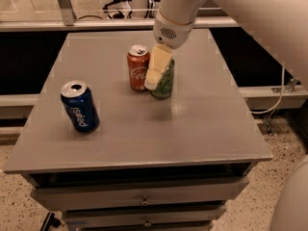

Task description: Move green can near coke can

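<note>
The green can (165, 83) stands upright on the grey table (192, 129), just right of the red coke can (137, 68), nearly touching it. My gripper (159, 77) comes down from above and is open at the green can. One cream finger (155, 70) lies across the can's front left side and the other is hidden behind it. The can's top is covered by the gripper.
A blue Pepsi can (79, 106) stands upright at the table's front left. The table has drawers (144, 201) below its front edge. A black rail and a metal frame (62, 4) run behind the table. My white arm (269, 18) spans the upper right.
</note>
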`<act>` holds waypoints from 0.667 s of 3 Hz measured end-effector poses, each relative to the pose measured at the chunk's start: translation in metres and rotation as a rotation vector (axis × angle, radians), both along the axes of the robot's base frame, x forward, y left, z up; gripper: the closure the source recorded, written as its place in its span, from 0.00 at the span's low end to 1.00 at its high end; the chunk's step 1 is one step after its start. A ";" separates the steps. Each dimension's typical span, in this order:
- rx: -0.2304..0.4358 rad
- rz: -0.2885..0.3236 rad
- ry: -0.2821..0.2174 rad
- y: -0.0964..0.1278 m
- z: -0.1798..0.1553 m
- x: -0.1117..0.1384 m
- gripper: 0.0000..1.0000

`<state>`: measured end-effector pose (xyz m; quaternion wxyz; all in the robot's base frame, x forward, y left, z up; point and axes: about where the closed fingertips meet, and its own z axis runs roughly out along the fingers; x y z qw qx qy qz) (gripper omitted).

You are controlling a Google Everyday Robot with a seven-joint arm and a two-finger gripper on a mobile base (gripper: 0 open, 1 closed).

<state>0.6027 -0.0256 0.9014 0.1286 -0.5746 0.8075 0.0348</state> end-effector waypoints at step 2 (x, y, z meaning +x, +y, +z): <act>0.004 0.017 -0.016 -0.003 0.007 -0.004 0.00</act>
